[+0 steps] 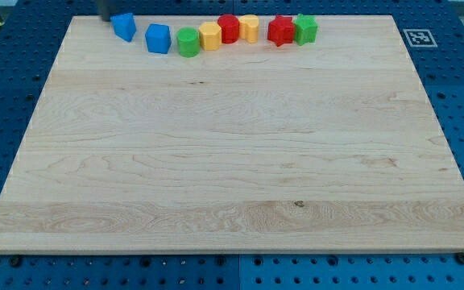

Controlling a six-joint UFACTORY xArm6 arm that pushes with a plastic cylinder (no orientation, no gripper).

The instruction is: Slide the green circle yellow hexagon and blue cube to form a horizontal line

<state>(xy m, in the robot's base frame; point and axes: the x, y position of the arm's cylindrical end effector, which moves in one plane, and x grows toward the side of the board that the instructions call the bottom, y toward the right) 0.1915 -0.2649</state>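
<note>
A row of blocks lies along the top edge of the wooden board (232, 161). From the view's left: a blue block (123, 26), the blue cube (158, 39), the green circle (188, 42), the yellow hexagon (210, 36), a red block (229, 28), a yellow block (249, 27), a red star-like block (280, 31) and a green star-like block (304, 29). The cube, circle and hexagon sit side by side, nearly touching. My tip (105, 17) shows as a dark rod at the top edge, just left of the leftmost blue block.
The board rests on a blue perforated table (6, 97). A black-and-white marker tag (416, 37) sits off the board's top right corner.
</note>
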